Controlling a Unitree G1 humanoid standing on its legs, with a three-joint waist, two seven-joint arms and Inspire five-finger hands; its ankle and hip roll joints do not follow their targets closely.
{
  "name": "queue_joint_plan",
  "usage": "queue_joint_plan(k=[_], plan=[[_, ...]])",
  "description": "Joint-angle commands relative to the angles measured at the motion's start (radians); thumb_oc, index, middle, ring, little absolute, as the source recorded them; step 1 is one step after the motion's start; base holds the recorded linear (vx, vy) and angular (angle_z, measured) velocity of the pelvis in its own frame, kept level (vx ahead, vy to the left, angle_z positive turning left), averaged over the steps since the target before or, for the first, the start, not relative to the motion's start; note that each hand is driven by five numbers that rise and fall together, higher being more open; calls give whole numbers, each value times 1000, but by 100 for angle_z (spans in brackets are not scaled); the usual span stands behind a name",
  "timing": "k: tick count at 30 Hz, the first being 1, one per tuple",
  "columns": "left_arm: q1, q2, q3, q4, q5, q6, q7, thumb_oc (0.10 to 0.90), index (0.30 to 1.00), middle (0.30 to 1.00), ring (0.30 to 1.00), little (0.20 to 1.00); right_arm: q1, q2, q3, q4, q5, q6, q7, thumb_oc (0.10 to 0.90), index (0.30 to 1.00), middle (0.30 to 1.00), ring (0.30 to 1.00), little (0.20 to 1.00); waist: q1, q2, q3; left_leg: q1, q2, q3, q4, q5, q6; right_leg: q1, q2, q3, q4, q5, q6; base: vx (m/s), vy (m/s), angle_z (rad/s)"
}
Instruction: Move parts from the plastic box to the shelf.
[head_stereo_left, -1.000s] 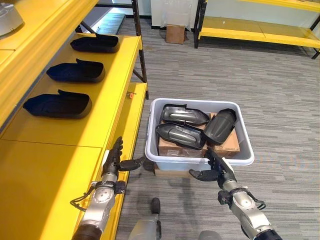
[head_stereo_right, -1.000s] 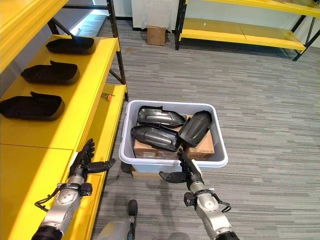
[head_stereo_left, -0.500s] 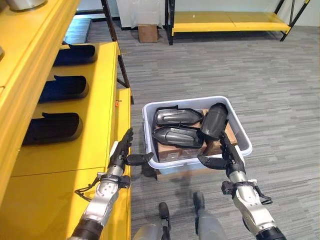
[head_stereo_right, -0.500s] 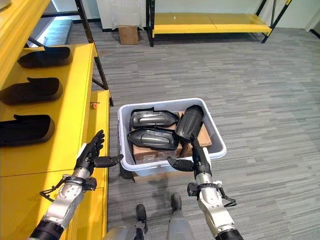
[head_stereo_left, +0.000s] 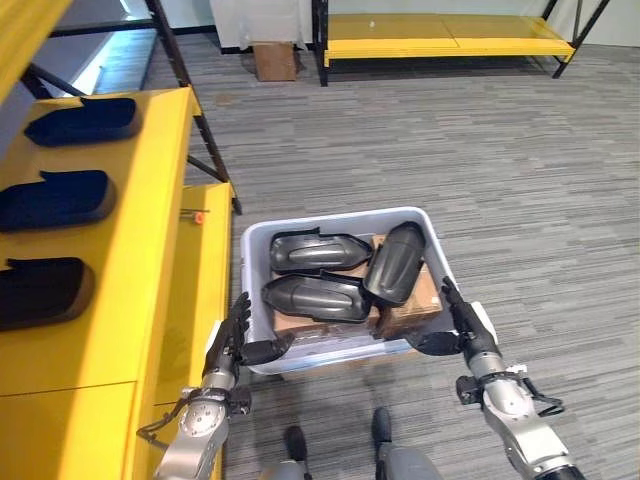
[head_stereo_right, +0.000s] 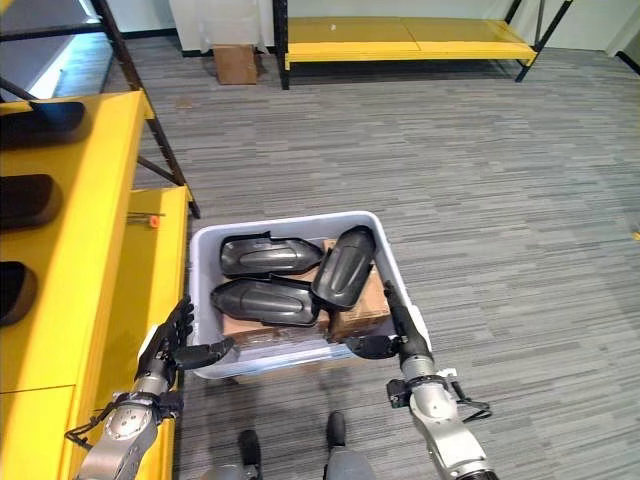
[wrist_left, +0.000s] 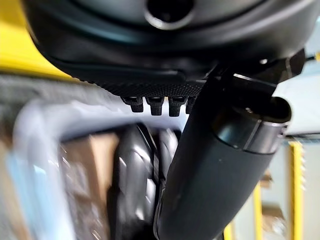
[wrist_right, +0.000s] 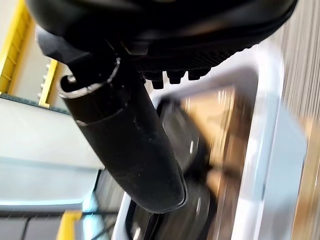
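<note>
While both hands flank the box (head_stereo_left: 258, 300), neither holds anything: the left hand (head_stereo_left: 233, 340) sits at the near left corner with fingers straight and apart, thumb reaching toward the rim, and the right hand (head_stereo_left: 464, 325) sits at the near right corner, fingers straight, thumb pointing left. Three dark parts (head_stereo_left: 315, 252) lie inside the box on cardboard cartons (head_stereo_left: 415, 297): two lengthwise, one behind the other, and a third leaning tilted to their right. More dark parts (head_stereo_left: 52, 199) lie in a row on the yellow shelf (head_stereo_left: 140, 250) to the left. A small cardboard box (head_stereo_left: 269, 60) stands far off on the grey floor (head_stereo_left: 500, 160).
</note>
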Motion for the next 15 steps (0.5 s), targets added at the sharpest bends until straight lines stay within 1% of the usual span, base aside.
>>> queue_joint_plan(k=[1, 2, 3, 4, 5, 6, 7, 8, 9, 10, 11, 12, 13, 14, 15], plan=[[-93, 25, 28, -72, -48, -107, 30, 900, 1000, 1000, 1000, 1000, -99, -76, -70, -130, -43, -141, -21, 900, 1000, 1000, 1000, 1000, 5, 21, -36, 27, 107, -11, 147, -143, -34, -137, -50, -27, 273, -173, 6, 72, -320, -3], [-100, 22, 28, -67, -49, -106, 31, 900, 1000, 1000, 1000, 1000, -105, -87, -76, -131, -47, -146, -19, 900, 1000, 1000, 1000, 1000, 1, 24, -34, 21, 122, 0, 157, -123, -42, -137, -46, -37, 280, -182, -5, 84, -296, -2], [-110, 17, 25, -56, -50, -103, 24, 900, 1000, 1000, 1000, 1000, -106, -101, -90, -133, -41, -139, -14, 900, 1000, 1000, 1000, 1000, -9, 27, -31, 13, 145, 39, 179, -90, -52, -130, -45, -60, 286, -193, -17, 128, -213, 20], [-116, 12, 21, -47, -49, -102, 16, 900, 1000, 1000, 1000, 1000, -105, -105, -97, -133, -40, -135, -12, 900, 1000, 1000, 1000, 1000, -17, 32, -31, 21, 154, 52, 191, -94, -63, -119, -45, -68, 295, -215, -15, 86, -225, 50], [-131, 5, 14, -36, -48, -95, 5, 900, 1000, 1000, 1000, 1000, -102, -110, -107, -139, -43, -136, -14, 900, 1000, 1000, 1000, 1000, -31, 34, -27, 9, 166, 110, 218, -64, -66, -111, -46, -103, 289, -207, -32, 144, -154, 56], [-136, 2, 8, -27, -48, -92, 2, 900, 1000, 1000, 1000, 1000, -101, -114, -112, -143, -43, -136, -9, 900, 1000, 1000, 1000, 1000, -36, 39, -31, 13, 152, 117, 221, -84, -73, -97, -46, -110, 288, -224, -24, 82, -141, 54], [-138, 1, 6, -24, -48, -91, 3, 900, 1000, 1000, 1000, 1000, -100, -116, -113, -144, -43, -136, -5, 900, 1000, 1000, 1000, 1000, -38, 40, -30, 13, 149, 119, 222, -87, -72, -94, -46, -114, 287, -225, -24, 171, -94, 58], [-147, -2, -8, -20, -49, -83, 18, 900, 1000, 1000, 1000, 1000, -115, -118, -101, -145, -49, -137, -3, 900, 1000, 1000, 1000, 1000, -29, 45, -29, -9, 80, 110, 205, -128, -48, -83, -44, -116, 274, -217, -16, 31, -78, 62], [-149, -1, -9, -19, -48, -82, 21, 900, 1000, 1000, 1000, 1000, -119, -118, -98, -144, -51, -140, -2, 900, 1000, 1000, 1000, 1000, -26, 44, -27, -21, 70, 121, 202, -118, -35, -90, -45, -123, 268, -198, -22, 100, -121, 59], [-148, -4, -15, -24, -37, -71, 25, 900, 1000, 1000, 1000, 1000, -137, -109, -77, -138, -47, -137, -3, 900, 1000, 1000, 1000, 1000, -5, 49, -21, -48, 10, 101, 185, -131, -18, -74, -34, -125, 251, -192, -17, 49, -80, 29], [-147, -3, -16, -24, -35, -70, 25, 900, 1000, 1000, 1000, 1000, -140, -106, -73, -137, -44, -137, -1, 900, 1000, 1000, 1000, 1000, -1, 51, -19, -52, -2, 99, 180, -131, -14, -69, -31, -127, 247, -191, -16, 208, -108, 22], [-130, -5, -12, -34, -24, -72, 22, 900, 1000, 1000, 1000, 1000, -149, -90, -57, -137, -47, -156, -6, 900, 1000, 1000, 1000, 1000, 24, 53, -16, -79, -36, 82, 156, -109, -14, -36, -13, -132, 218, -193, -18, 171, -60, 17], [-122, -5, -10, -38, -24, -74, 21, 900, 1000, 1000, 1000, 1000, -150, -86, -51, -139, -47, -163, -4, 900, 1000, 1000, 1000, 1000, 35, 53, -17, -95, -44, 69, 147, -96, -17, -23, -6, -131, 208, -195, -20, 266, -58, 14], [-98, -4, -3, -49, -26, -85, 17, 900, 1000, 1000, 1000, 1000, -152, -75, -40, -144, -36, -182, 10, 900, 1000, 1000, 1000, 1000, 62, 51, -19, -141, -56, 37, 128, -56, -28, 14, 10, -127, 182, -203, -27, 204, -18, 7], [-88, -4, 3, -52, -27, -90, 13, 900, 1000, 1000, 1000, 1000, -152, -72, -36, -147, -34, -193, 14, 900, 1000, 1000, 1000, 1000, 73, 49, -20, -160, -58, 22, 125, -42, -33, 28, 16, -123, 173, -207, -31, 263, -3, -5]])
